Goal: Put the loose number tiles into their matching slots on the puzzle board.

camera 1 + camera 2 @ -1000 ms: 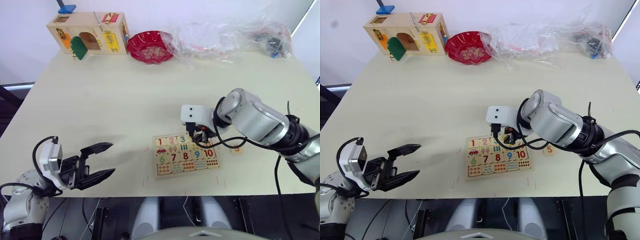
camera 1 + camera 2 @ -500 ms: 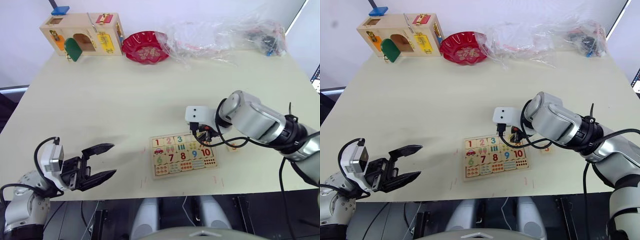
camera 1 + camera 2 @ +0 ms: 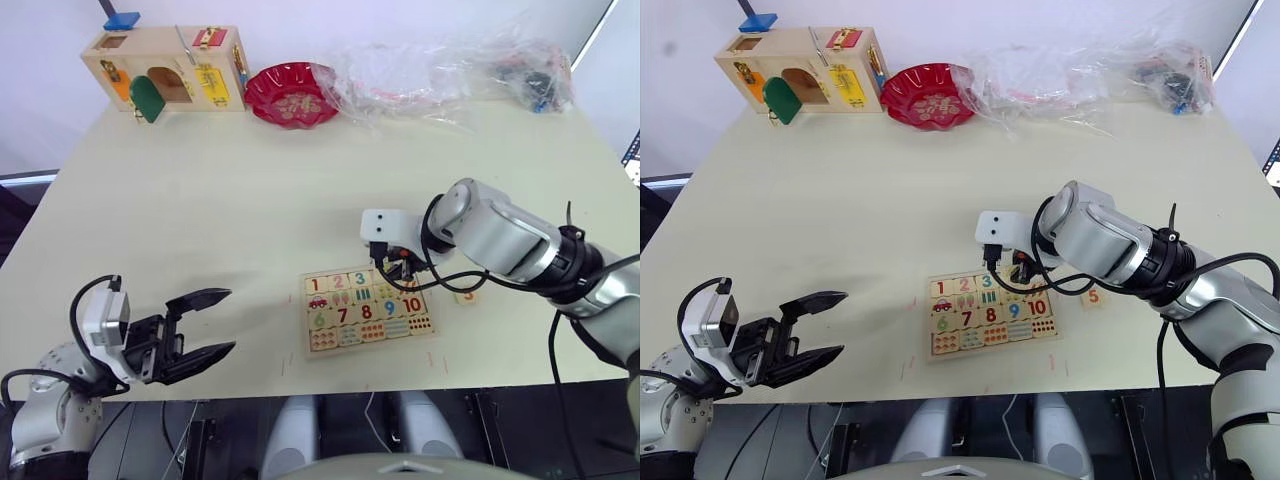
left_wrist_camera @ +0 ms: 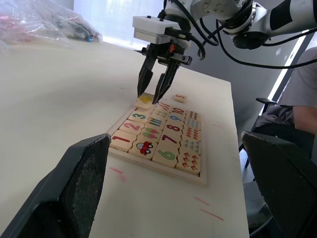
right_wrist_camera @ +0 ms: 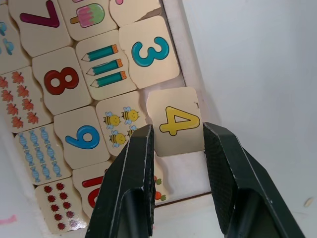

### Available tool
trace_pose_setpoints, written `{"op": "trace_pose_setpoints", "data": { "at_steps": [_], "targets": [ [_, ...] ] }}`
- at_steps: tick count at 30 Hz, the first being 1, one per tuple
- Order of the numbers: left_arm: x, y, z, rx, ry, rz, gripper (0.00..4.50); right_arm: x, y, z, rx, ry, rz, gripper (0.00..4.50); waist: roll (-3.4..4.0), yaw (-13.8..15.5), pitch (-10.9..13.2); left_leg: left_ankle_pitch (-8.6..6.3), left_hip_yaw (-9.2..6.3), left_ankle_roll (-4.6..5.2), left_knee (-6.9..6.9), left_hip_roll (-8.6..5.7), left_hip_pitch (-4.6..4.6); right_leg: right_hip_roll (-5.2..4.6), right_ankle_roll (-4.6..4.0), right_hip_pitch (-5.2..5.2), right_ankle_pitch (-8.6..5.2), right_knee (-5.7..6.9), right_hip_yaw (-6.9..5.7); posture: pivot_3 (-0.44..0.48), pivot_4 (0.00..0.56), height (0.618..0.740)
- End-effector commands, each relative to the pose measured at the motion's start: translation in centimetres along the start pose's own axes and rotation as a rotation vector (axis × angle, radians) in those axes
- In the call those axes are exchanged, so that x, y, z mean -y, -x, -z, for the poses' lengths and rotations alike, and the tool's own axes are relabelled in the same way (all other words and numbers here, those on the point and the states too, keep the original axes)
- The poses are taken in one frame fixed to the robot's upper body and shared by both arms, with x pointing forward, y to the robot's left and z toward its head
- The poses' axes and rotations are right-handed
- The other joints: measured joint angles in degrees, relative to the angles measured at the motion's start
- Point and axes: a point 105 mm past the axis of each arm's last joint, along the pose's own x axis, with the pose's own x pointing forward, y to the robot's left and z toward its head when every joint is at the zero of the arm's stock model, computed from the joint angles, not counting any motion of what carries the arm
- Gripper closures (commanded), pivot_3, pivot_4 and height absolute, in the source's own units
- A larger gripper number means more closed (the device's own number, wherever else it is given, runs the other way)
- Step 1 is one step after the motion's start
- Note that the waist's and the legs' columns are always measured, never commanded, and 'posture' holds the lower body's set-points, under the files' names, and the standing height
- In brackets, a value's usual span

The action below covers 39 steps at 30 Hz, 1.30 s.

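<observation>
The puzzle board point(image 4: 158, 167) lies near the table's front edge. Tiles 1, 2 and 3 sit in the matching slots of its top row. My right gripper point(image 5: 178, 131) stands over the fourth slot, its fingers point(image 5: 141, 163) closed against both sides of the yellow number 4 tile point(image 5: 174, 121). That tile lies askew, partly over the board's rim. The fifth slot point(image 5: 171, 171) beside it shows bare wood. A loose number 5 tile point(image 3: 466, 296) lies on the table just right of the board. My left gripper point(image 3: 228, 320) hovers open at the front left, holding nothing.
A wooden latch box point(image 3: 165, 70), a red bowl point(image 3: 293, 93) and crumpled plastic bags point(image 3: 450, 70) line the table's far edge. A person's sleeve point(image 4: 302, 94) shows beyond the table's right side. Wide bare tabletop lies between the board and the far items.
The head camera has shifted. My right gripper has stayed at the board's top row, edging slightly left with the 4 tile. The left gripper has kept its place.
</observation>
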Motion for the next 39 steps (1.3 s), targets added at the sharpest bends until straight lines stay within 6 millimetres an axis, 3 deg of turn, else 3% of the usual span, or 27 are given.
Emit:
{"op": "trace_pose_setpoints", "data": {
  "at_steps": [1,39],
  "targets": [
    [0.37,-0.11,-0.46,0.003,-0.022,0.018,0.00,0.09,0.45,-0.76,0.024,0.040,0.018,3.62,0.00,0.00,0.00,0.00,0.01,0.00,0.00,0.00,0.00,0.01,0.00,0.00,0.00,0.00,0.00,0.000,0.150,0.740],
    [0.46,0.08,-0.28,0.006,-0.020,0.011,0.00,-0.38,-0.54,0.15,0.006,0.096,-0.019,3.62,0.00,0.00,0.00,0.00,0.00,0.00,0.01,0.00,0.01,0.04,0.00,0.00,0.00,0.01,0.00,0.000,0.150,0.740]
  ]
}}
